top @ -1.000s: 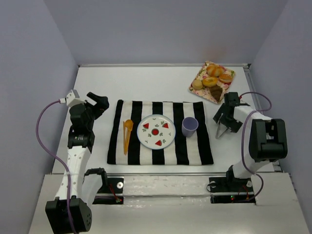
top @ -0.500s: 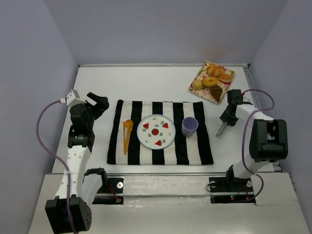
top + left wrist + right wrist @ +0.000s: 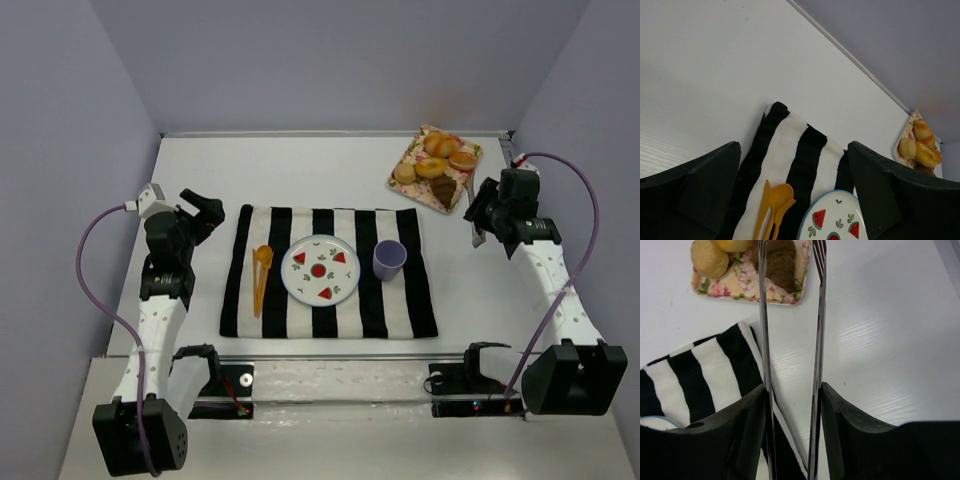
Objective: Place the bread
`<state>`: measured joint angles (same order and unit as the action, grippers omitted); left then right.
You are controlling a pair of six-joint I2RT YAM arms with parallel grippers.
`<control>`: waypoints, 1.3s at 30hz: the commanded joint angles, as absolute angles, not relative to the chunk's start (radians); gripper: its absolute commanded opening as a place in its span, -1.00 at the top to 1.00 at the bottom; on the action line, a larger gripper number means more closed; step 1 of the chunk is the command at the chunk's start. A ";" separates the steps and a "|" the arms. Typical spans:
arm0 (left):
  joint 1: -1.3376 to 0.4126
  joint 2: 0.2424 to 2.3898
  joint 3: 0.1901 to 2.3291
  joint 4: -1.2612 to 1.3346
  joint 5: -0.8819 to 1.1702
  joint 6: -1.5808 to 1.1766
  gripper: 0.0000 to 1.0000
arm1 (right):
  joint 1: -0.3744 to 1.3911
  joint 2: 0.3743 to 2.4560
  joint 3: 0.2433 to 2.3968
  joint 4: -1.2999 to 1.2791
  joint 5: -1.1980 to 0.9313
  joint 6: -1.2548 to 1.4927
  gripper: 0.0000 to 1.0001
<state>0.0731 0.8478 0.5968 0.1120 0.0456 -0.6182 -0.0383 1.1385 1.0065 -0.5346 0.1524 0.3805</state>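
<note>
Several breads point(image 3: 437, 157) lie on a flowered tray point(image 3: 413, 151) at the back right: round rolls, a glazed bun and a dark brown piece point(image 3: 781, 266). My right gripper point(image 3: 492, 214) is just right of the tray, shut on metal tongs point(image 3: 819, 335). In the right wrist view the two tong blades run up from my right gripper point(image 3: 792, 390), and their tips hover over the brown piece at the tray's point(image 3: 747, 282) near edge. My left gripper point(image 3: 205, 212) hangs open and empty left of the striped mat point(image 3: 400, 300).
On the black-and-white mat stand a watermelon-pattern plate point(image 3: 320, 268), a purple cup point(image 3: 389, 260) and orange plastic cutlery point(image 3: 261, 275). The left wrist view shows the mat's far corner point(image 3: 790, 145), the cutlery point(image 3: 772, 210) and the plate's rim point(image 3: 832, 220). Walls close in the table.
My right gripper closed on the tongs by the mat's right edge, lifted them and swung back and right toward the bread tray. The left arm stayed put.
</note>
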 commanded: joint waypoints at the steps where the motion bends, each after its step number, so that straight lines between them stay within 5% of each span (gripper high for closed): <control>1: 0.069 0.851 0.611 0.153 0.067 -0.609 -0.98 | -0.041 1.176 1.101 -0.538 0.012 0.256 -0.05; 11: 0.071 0.853 0.615 0.146 0.048 -0.601 -0.98 | -0.041 1.431 1.310 -0.632 -0.012 0.181 -0.50; 17: 0.069 0.868 0.621 0.146 0.043 -0.600 -0.98 | -0.041 1.513 1.351 -0.652 -0.006 0.149 -0.49; 33: 0.069 0.891 0.629 0.147 0.029 -0.597 -0.98 | -0.041 1.689 1.410 -0.646 -0.012 0.060 -0.30; 39: 0.069 0.907 0.635 0.149 0.029 -0.598 -0.98 | -0.041 1.692 1.424 -0.632 -0.006 0.083 0.28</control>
